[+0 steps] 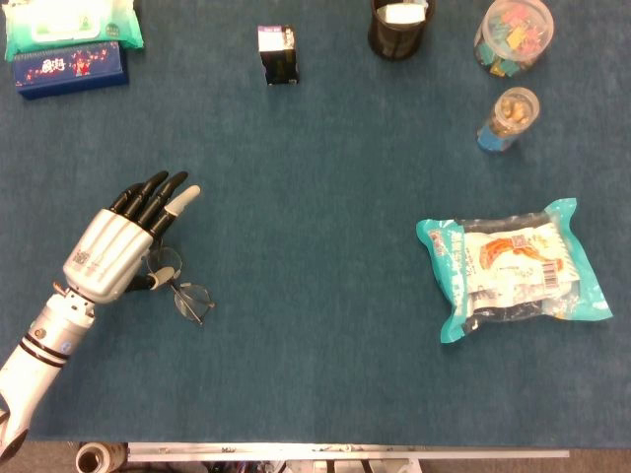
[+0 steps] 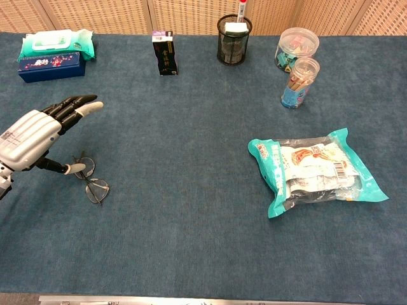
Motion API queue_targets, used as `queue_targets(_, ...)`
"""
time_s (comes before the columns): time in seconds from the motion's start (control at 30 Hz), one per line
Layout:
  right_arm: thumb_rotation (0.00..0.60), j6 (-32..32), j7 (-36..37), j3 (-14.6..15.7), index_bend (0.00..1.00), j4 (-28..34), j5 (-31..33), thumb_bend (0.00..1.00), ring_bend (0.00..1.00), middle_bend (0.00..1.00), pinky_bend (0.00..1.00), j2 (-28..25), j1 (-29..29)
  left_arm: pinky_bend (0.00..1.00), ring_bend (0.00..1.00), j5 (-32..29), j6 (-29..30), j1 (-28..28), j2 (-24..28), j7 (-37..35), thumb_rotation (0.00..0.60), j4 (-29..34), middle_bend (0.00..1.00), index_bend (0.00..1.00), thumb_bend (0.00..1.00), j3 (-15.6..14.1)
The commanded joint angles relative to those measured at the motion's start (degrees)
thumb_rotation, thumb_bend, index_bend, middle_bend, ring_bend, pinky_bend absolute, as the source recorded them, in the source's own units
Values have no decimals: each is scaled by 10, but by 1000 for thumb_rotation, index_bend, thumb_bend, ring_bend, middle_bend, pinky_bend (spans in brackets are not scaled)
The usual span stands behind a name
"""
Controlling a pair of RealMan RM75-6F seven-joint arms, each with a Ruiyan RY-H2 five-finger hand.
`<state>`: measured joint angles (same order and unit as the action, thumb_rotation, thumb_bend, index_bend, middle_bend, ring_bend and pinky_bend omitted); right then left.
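Note:
A pair of thin-framed glasses [image 1: 193, 299] [image 2: 96, 189] lies on the blue table cloth at the left. My left hand [image 1: 110, 248] [image 2: 30, 136] hovers over its far lens, back upward, with the fingers stretched out together and pointing away to the right. The thumb [image 2: 68, 168] reaches down at the farther lens; I cannot tell whether it touches the frame. Nothing is held in that hand. Part of the glasses is hidden under the hand in the head view. My right hand appears in neither view.
A teal snack bag [image 1: 515, 268] lies at the right. Along the far edge stand a wipes pack [image 1: 71, 22] on a blue box [image 1: 69, 67], a small dark carton [image 1: 278, 53], a black mesh cup [image 1: 400, 26], a clip jar [image 1: 513, 35] and a blue-labelled jar [image 1: 508, 118].

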<state>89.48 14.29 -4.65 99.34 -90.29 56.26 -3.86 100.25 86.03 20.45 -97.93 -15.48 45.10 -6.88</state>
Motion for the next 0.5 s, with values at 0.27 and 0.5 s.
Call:
queue_targets(0.27, 600, 2, 0, 0, 526, 1, -1, 214, 288, 429, 286, 0, 1, 179, 18, -1, -7, 0, -4, 5, 600, -3, 19, 0, 0, -1)
queue_targets(0.5, 600, 2, -1, 0, 526, 1, -1, 213, 288, 429, 287, 0, 1, 179, 18, -1, -11, -1, -9, 6, 600, -11, 19, 0, 0, -3)
